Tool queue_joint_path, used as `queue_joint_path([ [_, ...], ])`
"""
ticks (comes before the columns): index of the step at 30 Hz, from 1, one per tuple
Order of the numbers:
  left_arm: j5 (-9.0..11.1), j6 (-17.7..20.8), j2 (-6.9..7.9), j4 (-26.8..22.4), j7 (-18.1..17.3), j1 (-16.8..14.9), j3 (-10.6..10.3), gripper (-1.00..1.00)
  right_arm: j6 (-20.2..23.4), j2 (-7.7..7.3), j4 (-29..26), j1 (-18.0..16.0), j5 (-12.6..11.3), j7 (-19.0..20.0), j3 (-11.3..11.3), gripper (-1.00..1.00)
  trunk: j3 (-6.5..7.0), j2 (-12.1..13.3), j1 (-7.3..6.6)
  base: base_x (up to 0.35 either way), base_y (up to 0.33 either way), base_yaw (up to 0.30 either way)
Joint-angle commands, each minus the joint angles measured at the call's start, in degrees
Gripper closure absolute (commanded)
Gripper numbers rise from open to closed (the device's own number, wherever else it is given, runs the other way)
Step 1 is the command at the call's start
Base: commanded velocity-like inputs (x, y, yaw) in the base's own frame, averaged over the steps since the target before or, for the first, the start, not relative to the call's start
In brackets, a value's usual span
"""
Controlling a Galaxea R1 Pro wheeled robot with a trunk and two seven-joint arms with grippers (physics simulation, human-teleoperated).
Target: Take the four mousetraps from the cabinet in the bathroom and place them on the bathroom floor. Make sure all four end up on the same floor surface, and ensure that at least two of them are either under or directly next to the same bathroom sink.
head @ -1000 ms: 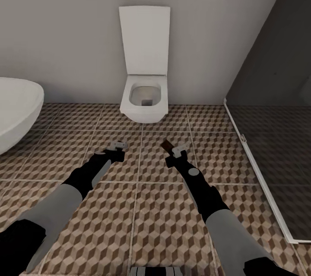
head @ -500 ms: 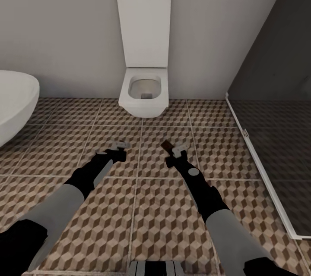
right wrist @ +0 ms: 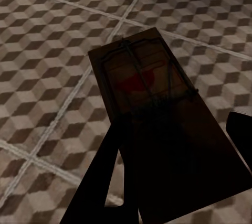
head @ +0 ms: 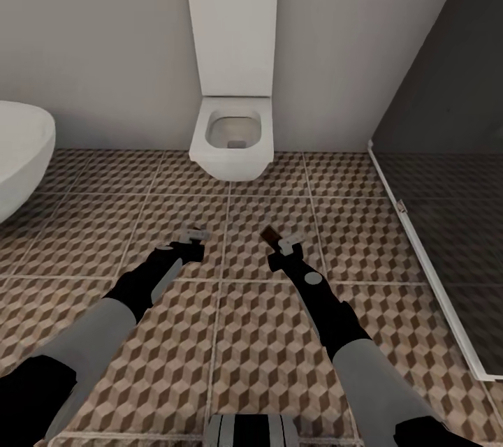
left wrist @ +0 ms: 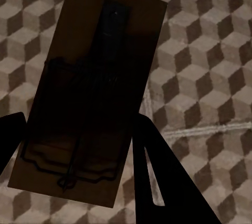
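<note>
- In the head view we see both arms reaching forward over the bathroom floor, whose square tiles carry a brown, beige and white cube print with pale grout lines.
- Our right gripper is clamped on a mousetrap, held above the tiles and not touching them.
- In the right wrist view that mousetrap is a flat rectangular brown board with a dark wire frame and a red patch near its far end.
- Its long axis runs out from the gripper's fingers; in the head view the free end points forward and slightly left, toward the toilet.
- Our left gripper grips a second mousetrap, seen in the left wrist view as a tan-brown board in shadow.
- This board bears a dark bar along its middle and a wire loop at the end nearest the fingers.
- Its long axis runs away from the gripper, tilted a little against the grout line below it; it hangs over the tiles, near a grout crossing.
- In the head view we cannot make out this trap between the left fingertips.
- The toilet stands against the far wall with its lid raised.
- A white basin sits at the left edge, and a dark glass shower screen closes the right side.
</note>
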Motion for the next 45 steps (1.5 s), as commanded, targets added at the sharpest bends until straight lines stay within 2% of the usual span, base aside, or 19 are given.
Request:
queue_joint_path([
  [1, 0.6, 0.2, 0.09, -0.1, 0.4, 0.0, -0.4, 1.00, 0.3, 0.02, -0.1, 0.0, 0.6, 0.0, 0.0, 1.00, -0.31, -0.4, 0.21, 0.000, 0.000, 0.000],
  [35, 0.6, 0.2, 0.09, -0.2, 0.4, 0.0, -0.4, 1.00, 0.3, 0.02, -0.1, 0.0, 0.6, 0.0, 0.0, 1.00, -9.50, -14.1, 7.68, 0.000, 0.000, 0.000],
  [45, 0.6, 0.2, 0.09, -0.2, 0.4, 0.0, -0.4, 1.00, 0.3, 0.02, -0.1, 0.0, 0.6, 0.0, 0.0, 1.00, -12.62, -14.2, 7.94, 0.000, 0.000, 0.000],
])
